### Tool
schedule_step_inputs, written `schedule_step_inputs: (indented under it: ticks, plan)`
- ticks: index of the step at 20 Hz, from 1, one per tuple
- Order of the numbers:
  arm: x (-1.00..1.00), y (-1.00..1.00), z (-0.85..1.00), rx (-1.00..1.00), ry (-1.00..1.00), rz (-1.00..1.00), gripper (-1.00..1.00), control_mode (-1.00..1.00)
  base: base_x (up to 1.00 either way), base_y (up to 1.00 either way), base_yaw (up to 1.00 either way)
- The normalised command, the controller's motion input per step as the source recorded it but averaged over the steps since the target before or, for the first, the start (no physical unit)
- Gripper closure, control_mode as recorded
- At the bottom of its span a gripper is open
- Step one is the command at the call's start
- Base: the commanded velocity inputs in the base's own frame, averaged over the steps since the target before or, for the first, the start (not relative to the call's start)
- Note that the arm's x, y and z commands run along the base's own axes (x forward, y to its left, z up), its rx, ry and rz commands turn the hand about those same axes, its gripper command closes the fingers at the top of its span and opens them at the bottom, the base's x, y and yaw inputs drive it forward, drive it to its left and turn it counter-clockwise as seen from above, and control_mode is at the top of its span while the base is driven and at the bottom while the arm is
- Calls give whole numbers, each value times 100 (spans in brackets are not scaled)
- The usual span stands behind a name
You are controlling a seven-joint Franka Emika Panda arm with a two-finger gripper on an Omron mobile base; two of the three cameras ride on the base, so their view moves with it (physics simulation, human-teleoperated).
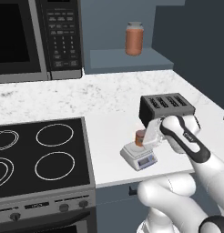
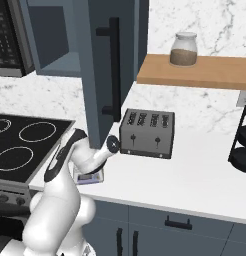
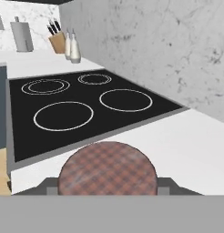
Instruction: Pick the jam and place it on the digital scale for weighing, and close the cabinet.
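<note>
The jam (image 1: 140, 136), a small orange jar with a brownish lid, stands on the round plate of the light-grey digital scale (image 1: 141, 159) near the counter's front edge. My gripper (image 1: 146, 139) comes in from the right and is shut on the jam; the white hand hides its fingers. In the hand view the plaid jam lid (image 3: 108, 169) sits close below the camera, with the gripper's fingers showing beside it. The slate-blue cabinet door (image 2: 97, 70) with its dark bar handle (image 2: 114, 70) stands open, swung out over the counter above the digital scale (image 2: 89, 176).
A black toaster (image 1: 167, 107) stands just behind the scale. A taller orange-brown jar (image 1: 134, 38) sits on the open cabinet's shelf. The black cooktop (image 1: 41, 154) lies to the left, below the microwave (image 1: 36, 36). A wooden shelf (image 2: 195, 71) holds a glass jar.
</note>
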Motion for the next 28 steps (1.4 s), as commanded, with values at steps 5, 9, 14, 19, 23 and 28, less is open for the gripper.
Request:
schedule_step_inputs:
  ticks: [5,9,14,19,23,28]
  plan:
    - [0,0,-21,0,0,1,100,-100,0,0,0]
    - [0,-9,-12,0,0,0,100,-100,0,0,0]
    - [0,-20,-18,0,0,0,100,-100,0,0,0]
    - [0,0,-24,0,0,0,100,-100,0,0,0]
    - [15,0,-24,0,0,1,100,-100,0,0,0]
    - [26,0,-10,0,0,0,100,-100,0,0,0]
